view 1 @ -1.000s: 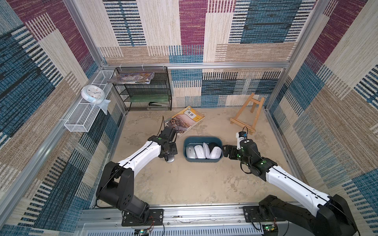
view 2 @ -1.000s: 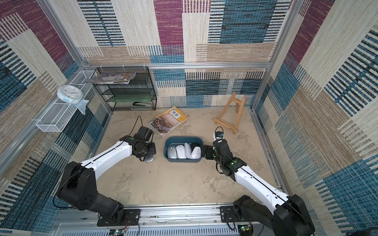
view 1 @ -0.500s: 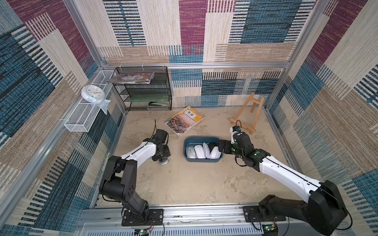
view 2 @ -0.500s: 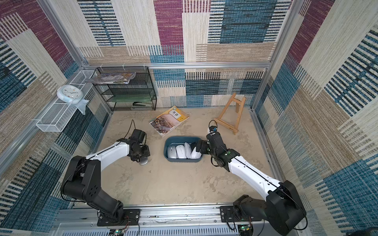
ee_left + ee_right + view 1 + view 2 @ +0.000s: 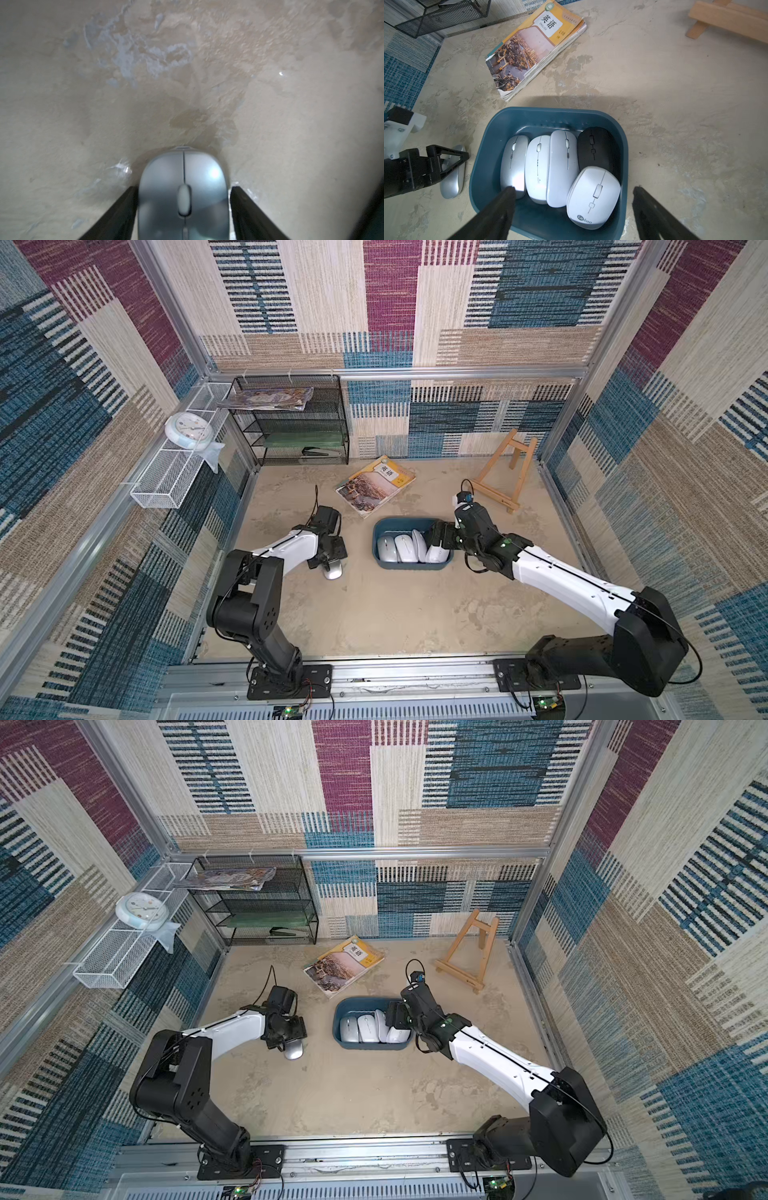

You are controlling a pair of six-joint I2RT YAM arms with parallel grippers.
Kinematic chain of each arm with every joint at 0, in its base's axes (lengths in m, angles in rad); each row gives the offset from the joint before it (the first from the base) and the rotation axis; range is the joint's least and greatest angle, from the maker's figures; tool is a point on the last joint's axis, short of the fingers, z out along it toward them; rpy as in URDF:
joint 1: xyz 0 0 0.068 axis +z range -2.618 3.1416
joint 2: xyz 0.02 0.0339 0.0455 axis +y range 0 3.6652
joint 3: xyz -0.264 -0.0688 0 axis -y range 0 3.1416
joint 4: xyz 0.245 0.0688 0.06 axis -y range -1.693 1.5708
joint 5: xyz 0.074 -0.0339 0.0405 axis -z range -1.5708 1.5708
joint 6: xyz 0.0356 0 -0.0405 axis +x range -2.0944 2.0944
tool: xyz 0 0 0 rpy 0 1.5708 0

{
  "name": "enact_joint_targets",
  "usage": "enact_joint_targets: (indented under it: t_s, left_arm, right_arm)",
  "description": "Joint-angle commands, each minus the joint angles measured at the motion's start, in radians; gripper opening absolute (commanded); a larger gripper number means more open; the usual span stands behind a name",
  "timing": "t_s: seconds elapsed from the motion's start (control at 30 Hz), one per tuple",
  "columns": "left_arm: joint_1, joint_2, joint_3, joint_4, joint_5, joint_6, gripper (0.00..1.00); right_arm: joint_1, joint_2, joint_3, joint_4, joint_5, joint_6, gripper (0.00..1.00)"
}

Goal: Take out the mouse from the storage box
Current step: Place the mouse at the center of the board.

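The dark teal storage box sits mid-table. It holds several mice: a silver one, two slim white ones, a black one and a rounder white one. Another silver mouse lies flat on the table left of the box. My left gripper straddles it, open, fingers just off its sides. My right gripper hangs open over the box's right end, holding nothing.
A textbook lies just behind the box. A wooden easel stands at the back right and a black mesh rack at the back left. A white wire basket with a clock hangs on the left wall.
My left gripper carried the silver mouse leftward away from the box, and its jaws have widened around it on the table. My right gripper moved left over the box's right end.
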Motion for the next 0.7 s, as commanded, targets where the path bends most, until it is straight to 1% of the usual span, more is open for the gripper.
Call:
enact_joint_targets:
  t_s: [0.0, 0.1, 0.23, 0.43, 0.53, 0.67]
  left_arm:
    - [0.003, -0.005, -0.014, -0.046, 0.011, -0.004, 0.85]
    - [0.003, -0.042, -0.037, -0.026, 0.016, -0.015, 0.90]
    - [0.001, -0.094, -0.051, -0.031, 0.019, -0.022, 0.92]
    - [-0.006, -0.219, -0.102, -0.021, 0.008, -0.054, 0.95]
    - [-0.015, -0.308, -0.129, -0.022, -0.001, -0.072, 0.95]
    - [-0.054, -0.500, -0.176, -0.028, -0.034, -0.120, 0.95]
  right_arm:
    - [0.003, 0.004, 0.012, -0.014, 0.031, 0.010, 0.91]
    - [0.006, 0.003, 0.018, -0.014, 0.032, 0.005, 0.91]
    - [0.009, 0.002, 0.023, -0.018, 0.033, 0.004, 0.91]
    - [0.012, -0.021, 0.009, -0.027, 0.050, -0.005, 0.91]
    - [0.014, -0.039, 0.000, -0.027, 0.049, -0.013, 0.91]
    - [0.015, -0.076, -0.027, -0.021, 0.066, -0.014, 0.91]
